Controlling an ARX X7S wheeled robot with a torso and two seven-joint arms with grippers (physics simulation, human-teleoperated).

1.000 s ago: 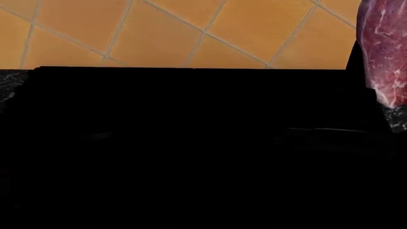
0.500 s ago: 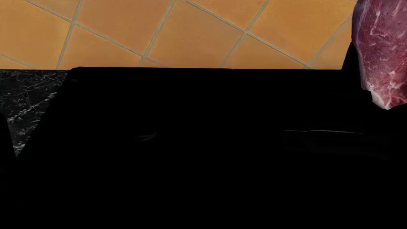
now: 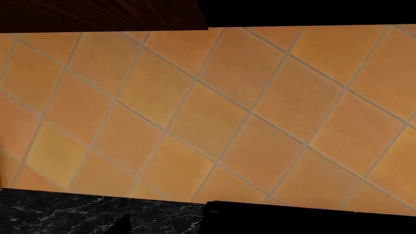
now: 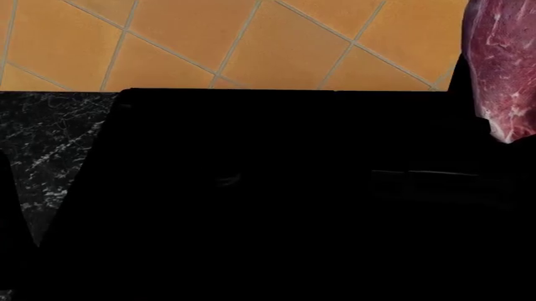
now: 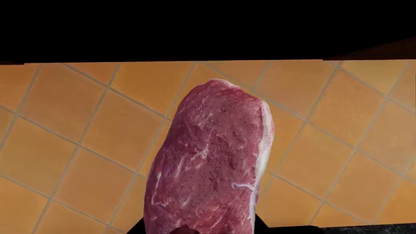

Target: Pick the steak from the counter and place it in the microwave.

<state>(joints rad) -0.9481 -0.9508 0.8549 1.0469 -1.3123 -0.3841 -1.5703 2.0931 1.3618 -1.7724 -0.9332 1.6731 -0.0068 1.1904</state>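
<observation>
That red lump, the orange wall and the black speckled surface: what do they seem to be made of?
The steak looks like raw meat: glossy deep red-pink with pale fat streaks. The wall seems to be glazed ceramic tile, orange squares set diagonally with pale grout lines. The counter looks like polished black stone, probably marble, judging by its thin white veining.

1. The head view looks forward and down at a large black mass (image 4: 277,200) filling most of the frame, with the counter (image 4: 50,144) at its left and the orange tiled wall (image 4: 209,37) beyond.
2. The left wrist view faces the same tiled wall (image 3: 208,117) squarely, counter (image 3: 78,217) along one edge.
3. The right wrist view sits very near the steak (image 5: 211,165), wall behind; the steak (image 4: 505,69) also shows at the head view's right edge.
</observation>
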